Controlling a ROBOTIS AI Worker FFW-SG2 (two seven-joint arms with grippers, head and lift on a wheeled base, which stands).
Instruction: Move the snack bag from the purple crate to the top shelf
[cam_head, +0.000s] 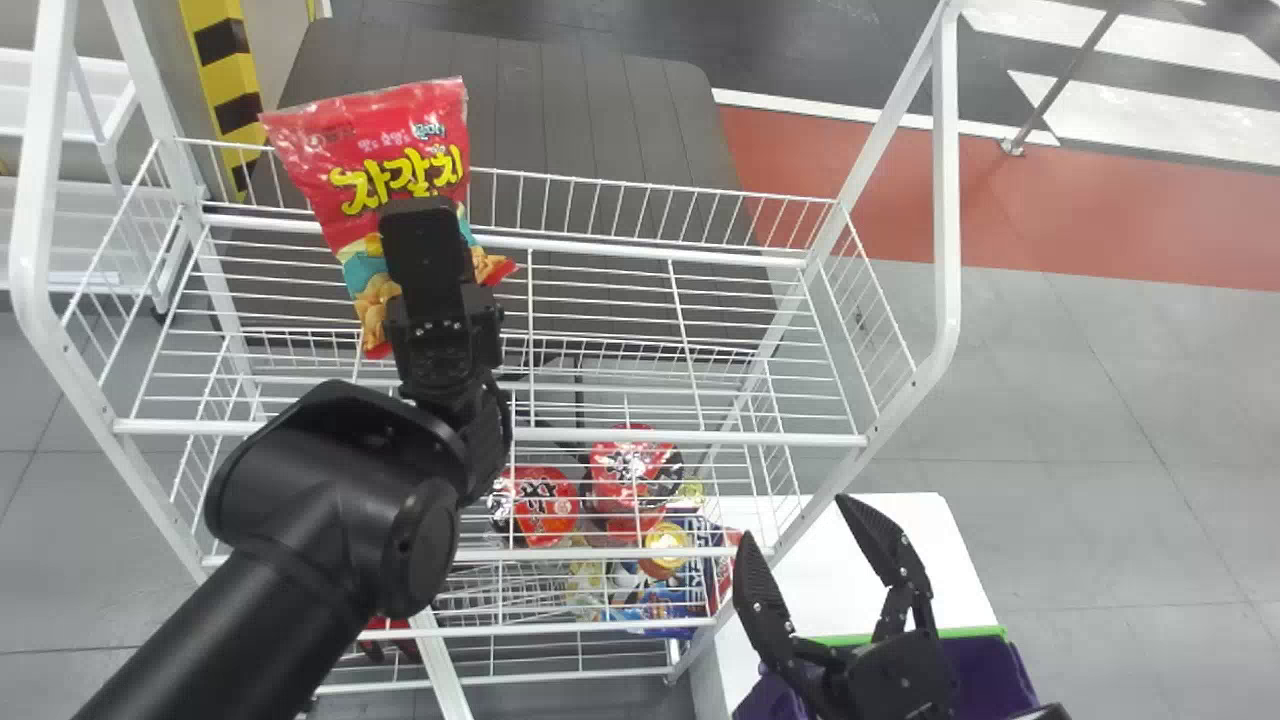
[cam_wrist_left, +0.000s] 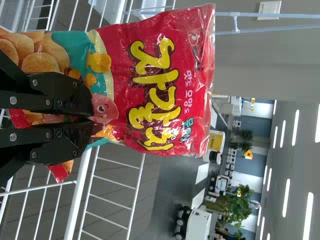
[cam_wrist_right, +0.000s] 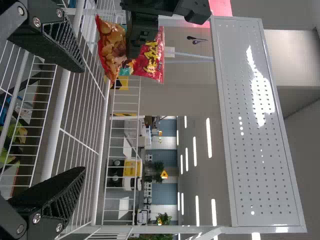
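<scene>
Red bag (cam_head: 385, 150) in L tool (cam_head: 425, 215), nr top shelf (cam_head: 700, 437).

On my feed the snack bag (cam_head: 350, 190) is red with yellow lettering and some teal, and the post (cam_head: 222, 60) at far left wears yellow-and-black bands. Near right, I see a purple crate (cam_head: 985, 675) edged in green.
</scene>
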